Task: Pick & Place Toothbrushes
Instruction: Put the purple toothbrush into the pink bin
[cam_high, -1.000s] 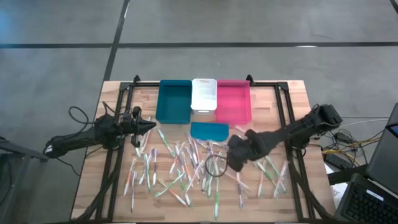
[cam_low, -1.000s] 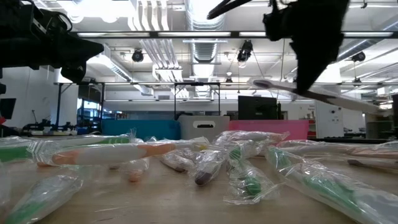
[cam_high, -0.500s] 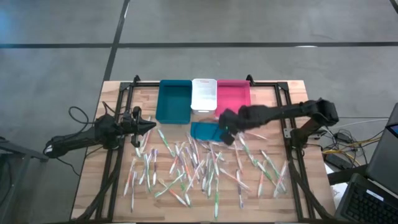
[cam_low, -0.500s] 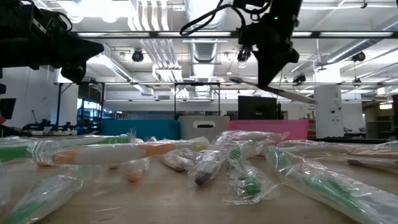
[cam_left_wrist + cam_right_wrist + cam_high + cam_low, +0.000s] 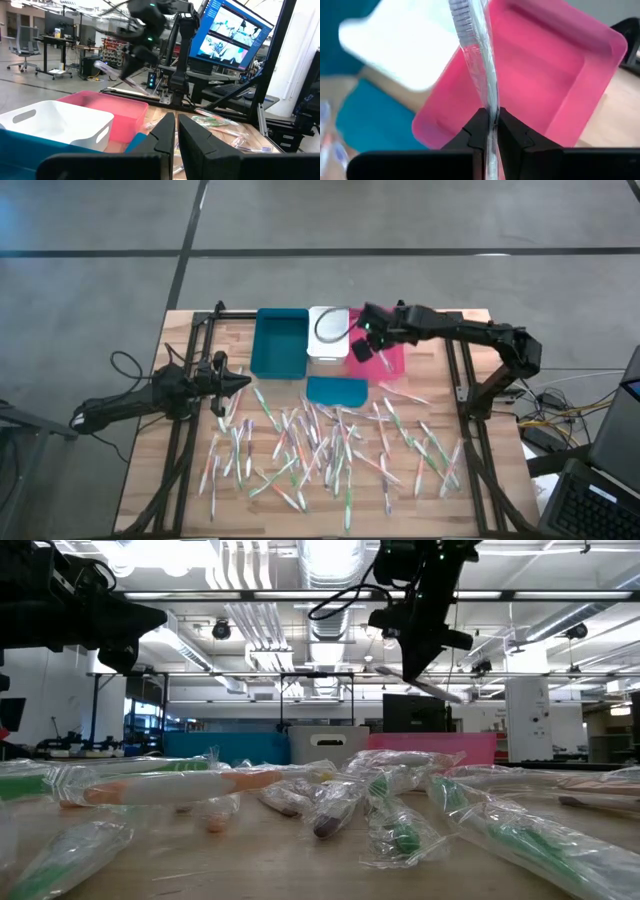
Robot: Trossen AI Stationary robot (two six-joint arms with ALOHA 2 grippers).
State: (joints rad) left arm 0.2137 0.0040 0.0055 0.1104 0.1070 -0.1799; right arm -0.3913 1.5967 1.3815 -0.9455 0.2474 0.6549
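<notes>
Many wrapped toothbrushes (image 5: pixel 320 445) lie scattered on the wooden table's near half. At the far edge stand a teal bin (image 5: pixel 279 342), a white bin (image 5: pixel 327 332) and a pink bin (image 5: pixel 385 350). My right gripper (image 5: pixel 364 346) hangs above the pink bin's left side, shut on one clear-wrapped toothbrush (image 5: pixel 477 60). In the low view this toothbrush (image 5: pixel 440 692) shows high above the table. My left gripper (image 5: pixel 240 383) waits shut at the table's left, holding nothing. My right gripper pinches the wrapped toothbrush's handle (image 5: pixel 491 107) between its two fingers, part way along its length. The fingers slant steeply down and lie across it. The toothbrush is lifted clear, slightly tilted, with its ridged head end (image 5: pixel 462 15) sticking out over the pink bin (image 5: pixel 545 75).
A flat teal lid (image 5: pixel 336 390) lies just nearer than the white and pink bins. A black frame (image 5: pixel 195 340) runs along the table's left, right and far sides. In the left wrist view, monitors and desks stand beyond the table.
My right gripper has risen from the pile at the table's right middle and swung toward the far edge, rolling as it went. It now hangs over the pink bin. The toothbrush has travelled with it, lifted clear of the pile.
</notes>
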